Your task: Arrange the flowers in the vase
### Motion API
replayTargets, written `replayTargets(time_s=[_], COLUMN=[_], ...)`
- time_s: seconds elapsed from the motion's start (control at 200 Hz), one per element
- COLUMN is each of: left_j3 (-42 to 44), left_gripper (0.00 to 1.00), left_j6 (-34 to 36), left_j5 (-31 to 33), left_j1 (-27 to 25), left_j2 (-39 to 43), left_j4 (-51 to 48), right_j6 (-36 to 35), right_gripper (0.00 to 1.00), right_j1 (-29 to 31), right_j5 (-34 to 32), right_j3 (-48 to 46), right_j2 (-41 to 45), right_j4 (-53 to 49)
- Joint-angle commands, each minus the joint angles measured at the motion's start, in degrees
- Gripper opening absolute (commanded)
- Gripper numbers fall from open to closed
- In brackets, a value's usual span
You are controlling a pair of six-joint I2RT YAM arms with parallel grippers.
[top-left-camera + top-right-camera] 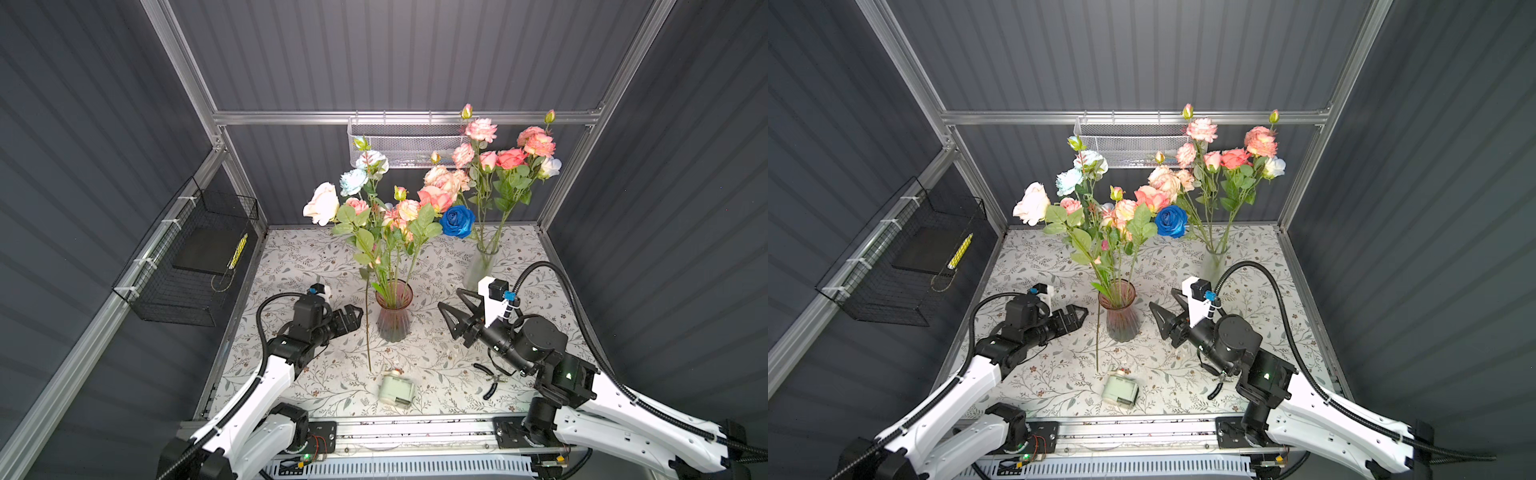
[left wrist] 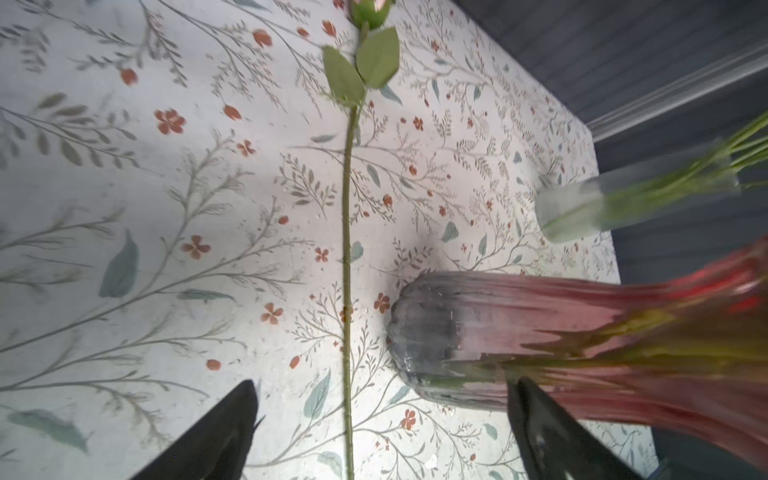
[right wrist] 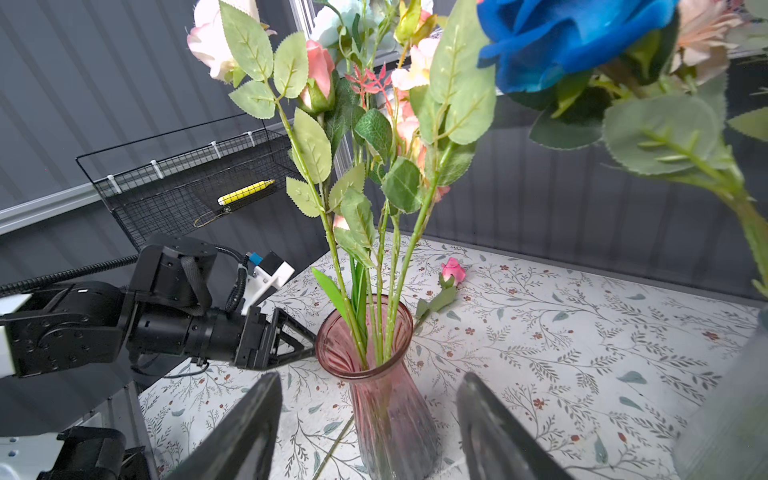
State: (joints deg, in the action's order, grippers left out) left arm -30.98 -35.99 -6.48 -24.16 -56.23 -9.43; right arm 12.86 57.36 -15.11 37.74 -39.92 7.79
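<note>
Seeing left hand (image 1: 358, 312) wide open, empty, beside the vase (image 1: 394, 322), loose rose (image 1: 367, 332) flat on the surface (image 1: 291, 266) between them. Same on right hand (image 1: 449, 298): released, empty, opposite side.

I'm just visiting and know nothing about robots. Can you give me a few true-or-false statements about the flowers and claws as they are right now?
1. The pink vase stands upright with stems in it. True.
2. Every flower is already in a vase. False: one pink-budded flower lies flat on the table beside the pink vase.
3. The right claw grips a flower. False: it is open and empty.
4. The left claw is open, close to the lying flower's stem. True.
5. A clear vase at the back also holds flowers. True.
</note>
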Motion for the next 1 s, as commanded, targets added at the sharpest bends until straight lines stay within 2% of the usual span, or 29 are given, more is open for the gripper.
replayTargets(time_s=[0.0,0.285,0.385,0.52,0.655,0.885,0.995], left_j3=[-1.0,-1.2,-2.0,-4.3,-6.7,-9.4,-8.8], left_gripper=[0.96,0.89,0.87,0.87,0.73,0.67,0.55], left_j6=[2.0,3.1,3.4,4.4,4.2,3.1,0.8], left_j5=[9.5,13.6,15.0,19.3,24.8,30.2,30.8], left_j1=[-4.3,-5.5,-5.8,-7.8,-9.3,-10.4,-10.3], left_j2=[-4.6,-23.9,-28.2,-30.6,-32.5,-37.0,-37.0], left_j4=[2.4,11.7,13.6,10.9,4.6,-1.9,-2.9], right_j6=[0.4,1.0,1.1,1.1,0.7,0.5,0.6], right_gripper=[0.69,0.69,0.69,0.69,0.69,0.69,0.7], right_j1=[0.0,0.0,0.0,0.0,0.0,0.0,0.0], right_j5=[-2.0,-2.2,-2.5,-3.3,-3.9,-4.0,-4.3], right_j3=[-0.7,-1.9,-2.0,-2.4,-2.6,-2.9,-3.1], right_j2=[0.8,2.9,4.2,5.8,6.7,7.3,8.6], right_j4=[-1.3,-2.0,-2.9,-3.8,-4.0,-3.8,-4.3])
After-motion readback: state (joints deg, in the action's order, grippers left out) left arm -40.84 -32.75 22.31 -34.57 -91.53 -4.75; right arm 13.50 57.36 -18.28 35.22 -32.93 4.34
